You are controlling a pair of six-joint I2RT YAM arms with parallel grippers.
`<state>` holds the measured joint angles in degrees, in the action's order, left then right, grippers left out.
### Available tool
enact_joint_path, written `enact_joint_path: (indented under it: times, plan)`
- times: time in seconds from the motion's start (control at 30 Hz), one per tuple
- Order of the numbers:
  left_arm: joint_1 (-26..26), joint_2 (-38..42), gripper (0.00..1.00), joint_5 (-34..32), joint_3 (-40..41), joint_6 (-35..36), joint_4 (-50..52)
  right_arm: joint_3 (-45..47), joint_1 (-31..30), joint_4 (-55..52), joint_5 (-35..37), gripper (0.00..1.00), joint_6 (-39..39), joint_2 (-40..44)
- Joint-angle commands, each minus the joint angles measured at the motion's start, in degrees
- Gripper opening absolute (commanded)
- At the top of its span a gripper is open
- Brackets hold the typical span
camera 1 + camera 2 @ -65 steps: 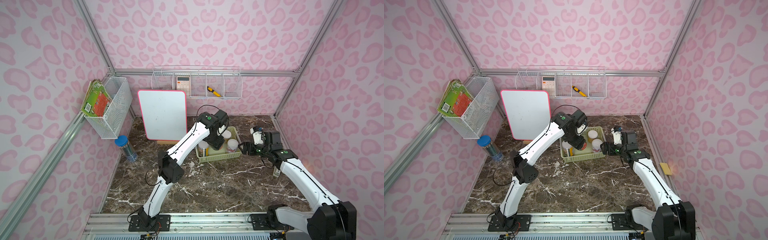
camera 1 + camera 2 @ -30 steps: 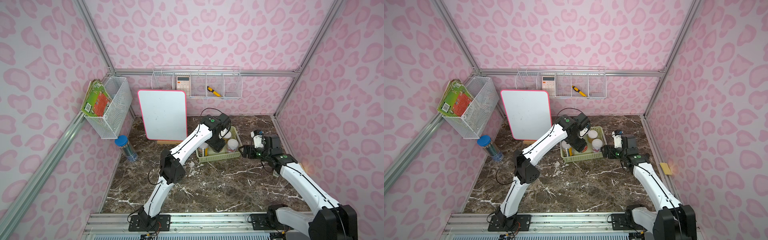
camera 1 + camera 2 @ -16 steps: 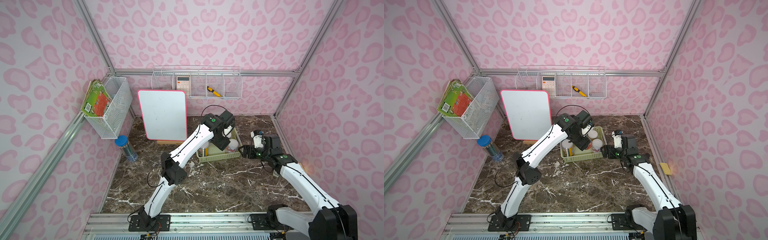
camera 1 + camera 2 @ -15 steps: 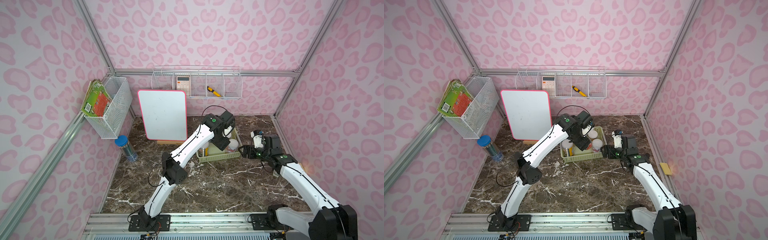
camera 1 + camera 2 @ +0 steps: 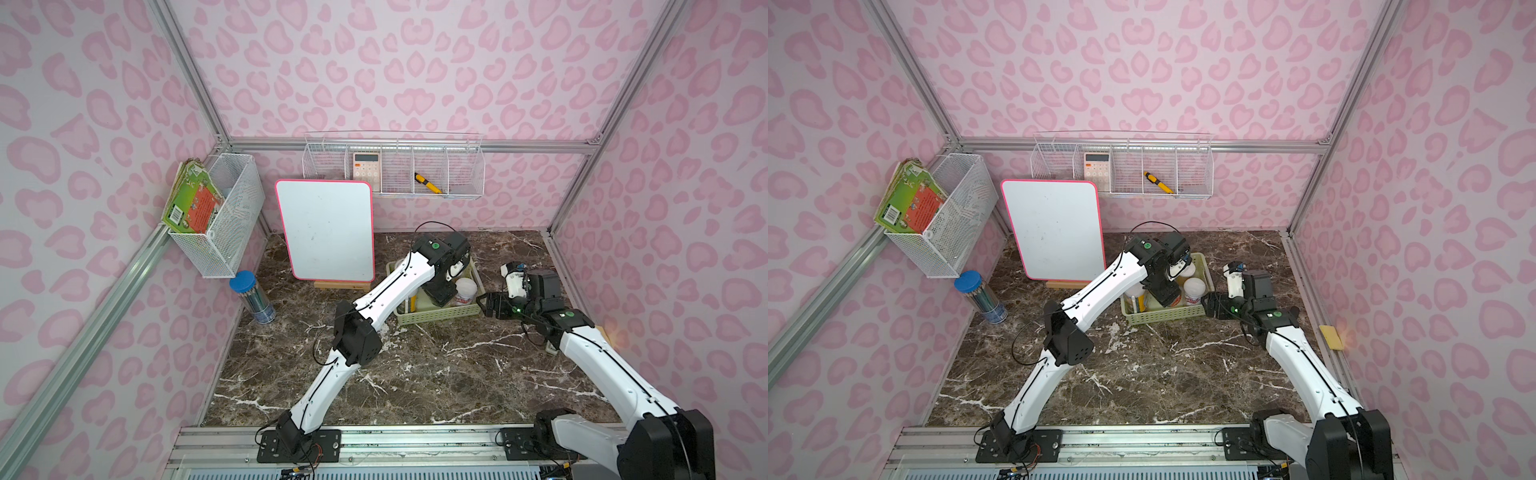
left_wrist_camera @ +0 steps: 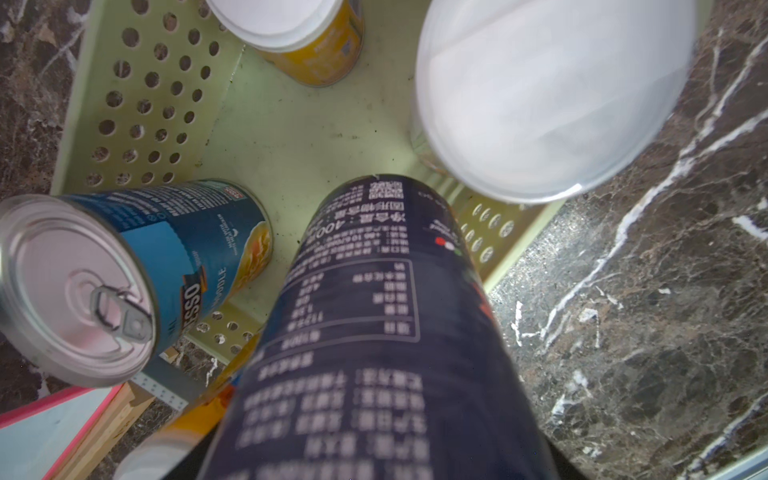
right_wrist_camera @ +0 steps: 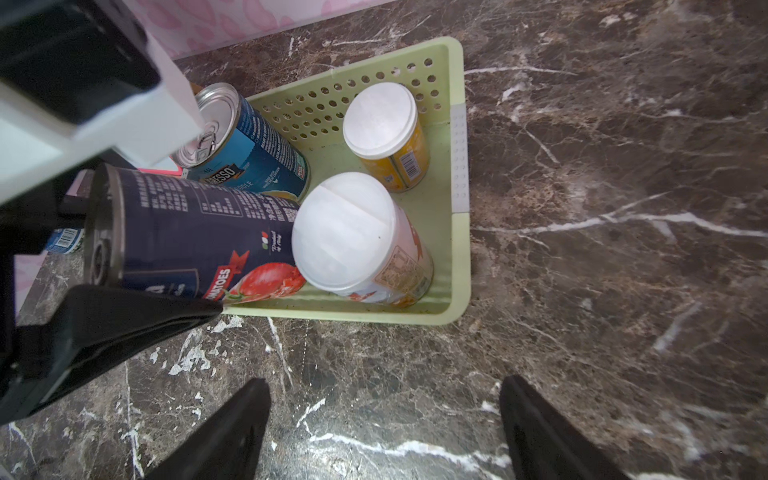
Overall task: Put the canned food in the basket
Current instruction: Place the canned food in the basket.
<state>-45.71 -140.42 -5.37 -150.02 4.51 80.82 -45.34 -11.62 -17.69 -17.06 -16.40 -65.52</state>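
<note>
The pale green basket (image 7: 457, 166) stands on the marble floor and shows in both top views (image 5: 436, 318) (image 5: 1163, 318). My left gripper (image 5: 442, 291) is shut on a dark tomato can (image 7: 191, 232), held tilted with its lower end inside the basket; in the left wrist view this dark can (image 6: 374, 332) hides the jaws. A blue-yellow pull-tab can (image 7: 249, 153) leans in the basket. Beside it stand a yellow can with a white lid (image 7: 380, 120) and a white-lidded can (image 7: 345, 232). My right gripper (image 7: 382, 386) is open and holds nothing, just outside the basket's right side.
A pink-framed whiteboard (image 5: 328, 230) stands behind the basket on its left. A clear tube with a blue lid (image 5: 251, 297) is by the left wall. White wire baskets hang on the left wall (image 5: 224, 216) and the back wall (image 5: 395, 170). A yellow pad (image 5: 1331, 336) lies at the right edge.
My left gripper has shifted a little to the right over the basket, still carrying the dark can. The right arm has barely moved over the last second.
</note>
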Motion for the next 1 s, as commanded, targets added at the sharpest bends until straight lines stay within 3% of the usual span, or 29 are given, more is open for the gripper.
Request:
enact_joint_path:
  times: [0.0,0.23,0.3,0.37,0.63,0.97]
  plan:
    - [-0.1,-0.2,0.01,-0.3,0.8,1.5,-0.8,0.2,0.0,1.7,-0.6,0.90,0.4,-0.1]
    - [-0.1,-0.8,0.09,0.0,2.5,2.6,-0.1,1.1,0.1,2.2,-0.8,0.90,0.3,0.2]
    - [-0.2,-1.1,0.17,0.0,2.9,2.7,0.0,1.3,0.0,2.3,-0.9,0.90,0.2,0.3]
    - [-0.2,-1.3,0.31,-0.1,2.9,2.7,-0.1,1.5,0.0,2.5,-0.9,0.90,0.2,0.4]
    - [-0.3,-2.4,0.59,-0.7,2.7,2.9,-0.8,1.5,0.0,2.6,-1.0,0.90,0.1,0.2]
    - [-0.7,-2.1,0.71,-0.6,2.5,2.3,-1.7,1.7,0.0,2.9,-1.4,0.90,-0.1,0.1]
